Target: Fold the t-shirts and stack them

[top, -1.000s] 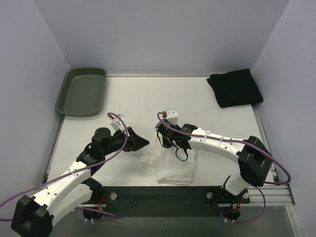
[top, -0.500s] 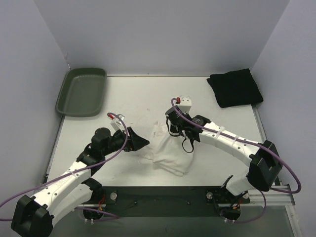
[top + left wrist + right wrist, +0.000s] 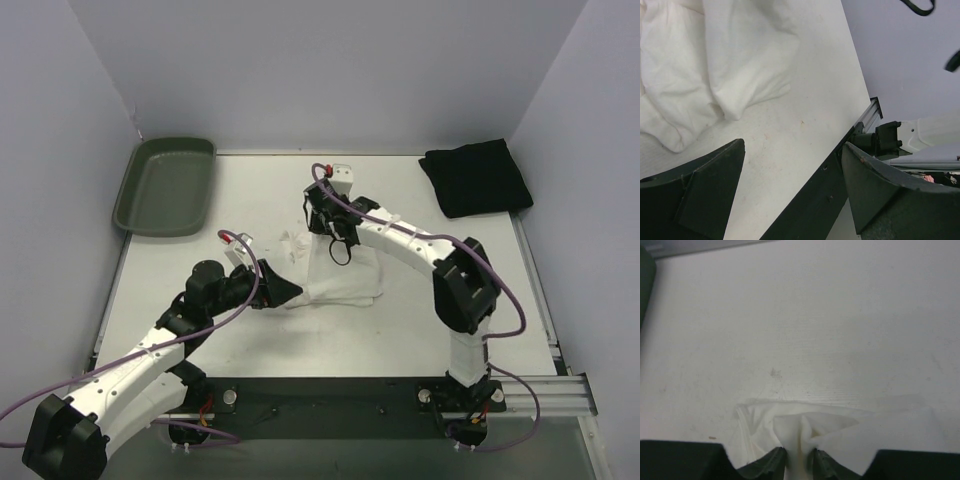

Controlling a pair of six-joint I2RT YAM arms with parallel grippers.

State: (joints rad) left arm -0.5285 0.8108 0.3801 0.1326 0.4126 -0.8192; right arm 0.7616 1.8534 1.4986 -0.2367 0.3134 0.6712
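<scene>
The white t-shirt (image 3: 335, 275) lies crumpled in the middle of the table. It also shows in the left wrist view (image 3: 710, 65) and the right wrist view (image 3: 805, 427). My right gripper (image 3: 322, 228) is opening to let go of a pinch of its far edge, the cloth bunched between the jaws (image 3: 799, 460). My left gripper (image 3: 285, 292) is open and empty, right at the shirt's left side, its fingers (image 3: 710, 185) spread over bare table. The black t-shirt (image 3: 476, 178) lies folded at the far right corner.
A dark green tray (image 3: 165, 185) sits at the far left corner. The table's near edge has a black strip and a metal rail (image 3: 867, 117). Walls close in on the left, back and right.
My right gripper has dragged the white t-shirt away from the near edge toward the middle and back left. The left arm has stayed still.
</scene>
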